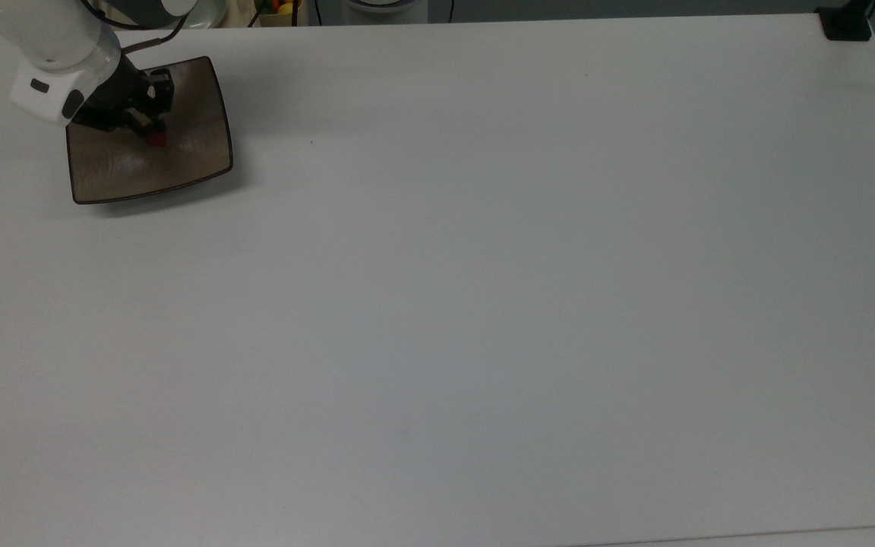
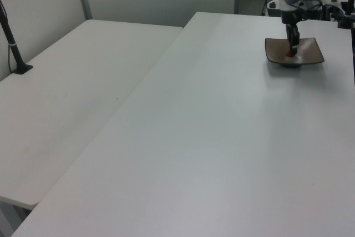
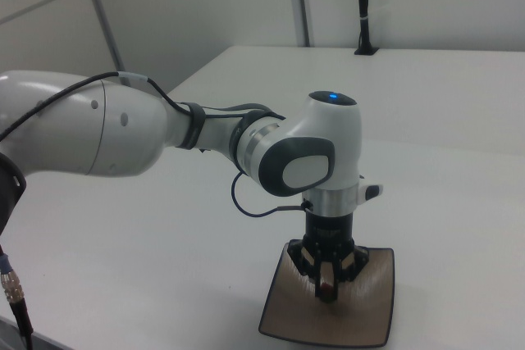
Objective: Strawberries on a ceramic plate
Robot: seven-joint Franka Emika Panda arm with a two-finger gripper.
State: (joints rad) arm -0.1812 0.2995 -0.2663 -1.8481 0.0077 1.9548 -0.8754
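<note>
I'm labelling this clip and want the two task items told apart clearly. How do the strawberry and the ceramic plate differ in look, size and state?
The strawberry is dark red; the ceramic plate is glossy tan-brown with a dark rim. The strawberry is tiny and rounded; the plate is square and far larger. The strawberry sits between the fingers of the hand; the plate lies free on the white table. Both are in the top view's upper left.

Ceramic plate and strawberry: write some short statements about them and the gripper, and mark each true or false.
1. The gripper is over the ceramic plate. True.
2. The strawberry lies on the bare table, away from the plate. False: it is between the fingertips, low over the plate's inside.
3. The plate is round and pale green. False: it is square, tan-brown, with a dark rim.
4. In the top view the plate sits near the table's upper left corner. True.
5. The gripper points down at the plate in the right view. True.
</note>
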